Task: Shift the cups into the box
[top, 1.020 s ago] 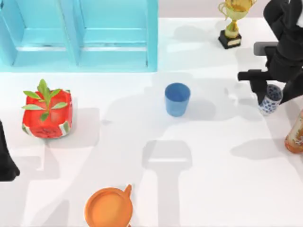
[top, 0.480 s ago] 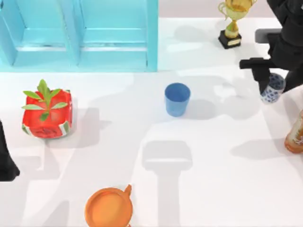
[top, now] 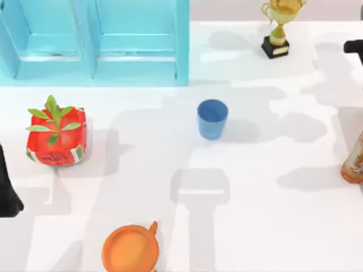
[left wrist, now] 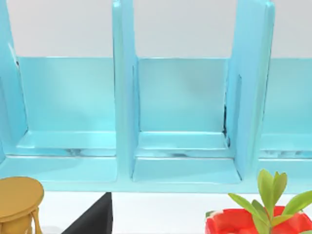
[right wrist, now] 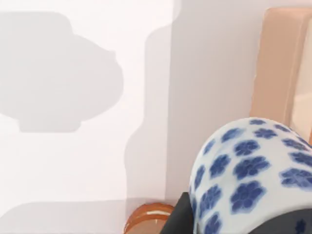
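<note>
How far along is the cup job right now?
Nothing is in the box yet; its compartments look bare. The floral cup sits close against the right gripper, apparently carried. The blue cup stands untouched mid-table. The left arm is parked at the left edge.

The left arm (top: 8,190) is a plain matte black, smooth rounded shape, and the right gripper's fingers (right wrist: 178,220) are the same flat black.

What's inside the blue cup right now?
From the top view the blue cup stands upright mid-table, with nothing visible inside it. The white floral cup is in the right gripper's hold, not in it.
</note>
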Robot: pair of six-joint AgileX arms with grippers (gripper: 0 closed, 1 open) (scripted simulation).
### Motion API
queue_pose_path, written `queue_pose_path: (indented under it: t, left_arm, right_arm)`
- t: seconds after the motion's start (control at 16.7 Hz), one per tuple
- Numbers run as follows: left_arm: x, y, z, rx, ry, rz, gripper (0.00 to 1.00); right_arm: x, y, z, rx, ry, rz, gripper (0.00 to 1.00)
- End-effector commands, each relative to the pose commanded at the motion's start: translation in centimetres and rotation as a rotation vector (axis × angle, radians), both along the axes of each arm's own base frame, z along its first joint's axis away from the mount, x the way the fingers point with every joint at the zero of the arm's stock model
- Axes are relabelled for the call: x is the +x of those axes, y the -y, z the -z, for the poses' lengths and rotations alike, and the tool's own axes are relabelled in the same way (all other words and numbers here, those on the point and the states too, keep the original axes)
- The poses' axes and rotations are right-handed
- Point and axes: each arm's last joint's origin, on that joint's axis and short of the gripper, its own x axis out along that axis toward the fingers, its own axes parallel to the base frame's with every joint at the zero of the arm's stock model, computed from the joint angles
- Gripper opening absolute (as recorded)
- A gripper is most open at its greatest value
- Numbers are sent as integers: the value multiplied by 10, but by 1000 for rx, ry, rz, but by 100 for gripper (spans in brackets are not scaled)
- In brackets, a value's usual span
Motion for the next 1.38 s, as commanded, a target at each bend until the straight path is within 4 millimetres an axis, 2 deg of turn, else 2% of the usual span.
queue_pose_path:
  t: [0.18, 0.48, 0.66, 0.84, 1.02, 1.2, 1.38]
  left_arm:
    - [0, 0, 0, 0, 0, 0, 100]
    - [0, 0, 0, 0, 0, 0, 100]
    - [0, 0, 0, 0, 0, 0, 100]
    - [0, 0, 0, 0, 0, 0, 100]
    - [0, 0, 0, 0, 0, 0, 100]
    - [0, 0, 0, 0, 0, 0, 100]
    - [0, 0, 0, 0, 0, 0, 100]
  right_arm:
    - [-3, 25, -5, -6, -20, 19, 0]
    - [-3, 26, -4, -7, -23, 18, 0]
    - [-19, 49, -14, -10, -16, 18, 0]
    - [-61, 90, -30, -10, -20, 24, 0]
    - [-127, 124, -45, -1, -21, 26, 0]
    - [-189, 141, -50, 4, -5, 23, 0]
    - [-224, 149, -50, 1, 9, 20, 0]
